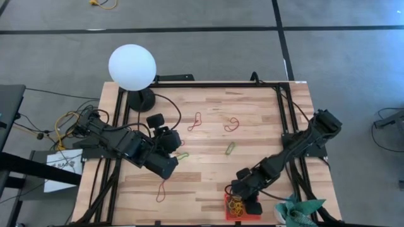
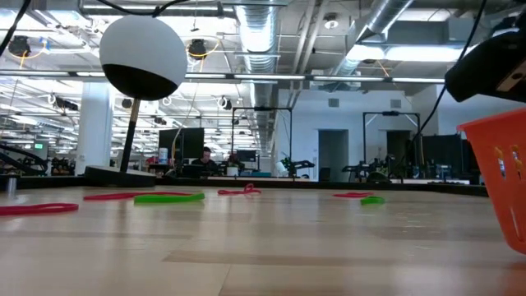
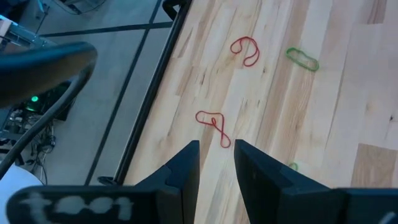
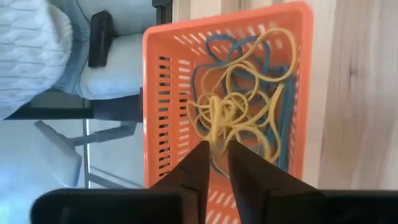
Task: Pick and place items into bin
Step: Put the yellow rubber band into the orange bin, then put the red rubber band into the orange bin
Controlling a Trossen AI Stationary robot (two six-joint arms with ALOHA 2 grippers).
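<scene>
Wooden tabletop. Right tool over orange bin at near edge, fingers a narrow gap apart, yellow band between tips (grip unclear). Left tool slightly parted, empty, above red band.

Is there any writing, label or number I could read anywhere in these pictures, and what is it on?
Nothing reads clearly.
White paper left of the table: dark print, too small to read.
Left gripper housing: white marks, too blurred to read.
Bin wall: small coloured marks, unreadable.
</scene>
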